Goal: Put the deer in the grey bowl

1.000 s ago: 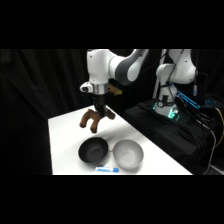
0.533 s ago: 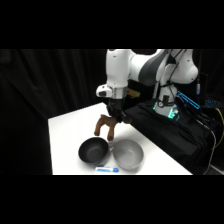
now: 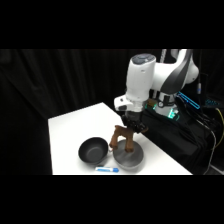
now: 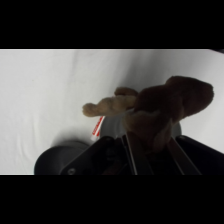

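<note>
Brown deer [image 3: 123, 138] clamped in gripper [image 3: 132, 131], hanging over grey bowl [image 3: 129, 158] near table [image 3: 75, 127] front edge; black bowl [image 3: 93, 151] close by at 9 o'clock.

Straight below gripper [image 3: 131, 131]: grey bowl [image 3: 129, 157], inside bare under the hanging deer [image 3: 122, 139]. Black bowl [image 3: 93, 151] stands just short of its rim on the side away from the arm's base (small blue-white item [image 3: 107, 169] at table [image 3: 75, 125] edge). Table beyond is open.

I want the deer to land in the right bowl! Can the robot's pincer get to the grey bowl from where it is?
Probably yes. The pincer holds the deer right above the grey bowl, with nothing between them. The black bowl sits off to the side, out of the way.
</note>
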Controlling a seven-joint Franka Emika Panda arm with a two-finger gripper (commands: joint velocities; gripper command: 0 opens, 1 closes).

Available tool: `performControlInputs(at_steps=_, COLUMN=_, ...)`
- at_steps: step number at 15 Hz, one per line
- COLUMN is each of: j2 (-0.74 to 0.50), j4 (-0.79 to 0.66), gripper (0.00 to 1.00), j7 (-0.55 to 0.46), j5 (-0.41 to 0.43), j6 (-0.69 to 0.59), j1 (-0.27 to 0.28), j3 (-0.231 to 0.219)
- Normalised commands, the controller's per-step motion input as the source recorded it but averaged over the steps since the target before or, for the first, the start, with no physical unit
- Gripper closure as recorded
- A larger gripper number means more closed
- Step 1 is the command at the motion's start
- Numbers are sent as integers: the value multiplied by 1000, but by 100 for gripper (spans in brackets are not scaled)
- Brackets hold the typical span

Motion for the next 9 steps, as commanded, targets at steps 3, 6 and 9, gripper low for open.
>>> performControlInputs(at_steps=3, j2=263, j4=28, gripper=93, j7=70, j5=-93, j6=322, j1=22, j3=-8)
performControlInputs(at_steps=6, j2=309, j4=90, gripper=93, j7=41, j5=-90, j6=274, j1=20, j3=-49)
performControlInputs(at_steps=9, j2=255, j4=131, gripper=54, j7=38, j5=-102, j6=175, j1=43, j3=-78)
